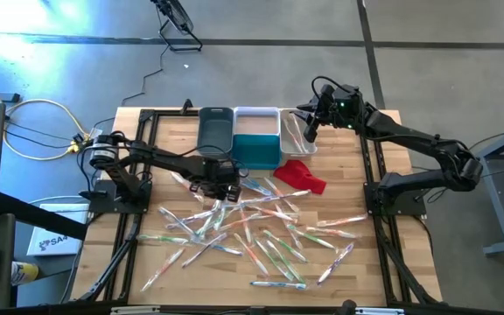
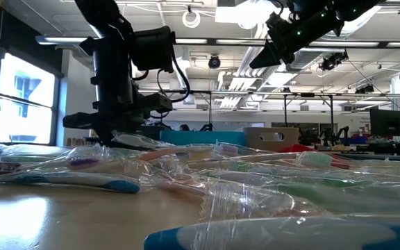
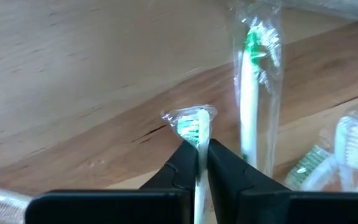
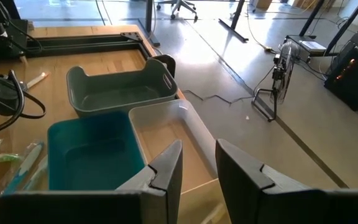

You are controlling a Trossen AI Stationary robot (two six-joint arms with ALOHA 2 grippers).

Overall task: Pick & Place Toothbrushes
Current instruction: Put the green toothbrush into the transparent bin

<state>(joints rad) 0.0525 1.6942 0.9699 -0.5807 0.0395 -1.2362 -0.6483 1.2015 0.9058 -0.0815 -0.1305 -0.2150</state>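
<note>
Several wrapped toothbrushes (image 1: 261, 232) lie scattered over the middle of the wooden table. My left gripper (image 1: 221, 185) reaches steeply down at the pile's far left edge and is shut on one toothbrush with green and white bristles (image 3: 194, 126). Another green toothbrush (image 3: 250, 93) lies flat beside it. My right gripper (image 4: 197, 165) hangs open and empty, high above the bins at the table's far side (image 1: 309, 127). My left gripper pinches the toothbrush's neck (image 3: 198, 149), just below the bristle head, between its two fingertips (image 3: 182, 163), wrapper and all. The fingers come from above, slanting steeply down, and lie along the handle. The head sticks out past the fingertips near the tabletop; whether it is lifted clear I cannot tell.
A grey bin (image 4: 120, 90), a teal bin (image 4: 92, 152) and a white bin (image 4: 173, 134) stand side by side at the table's far edge. A red cloth (image 1: 304, 175) lies just in front of them. Black frame rails (image 1: 138, 166) run along both table sides.
</note>
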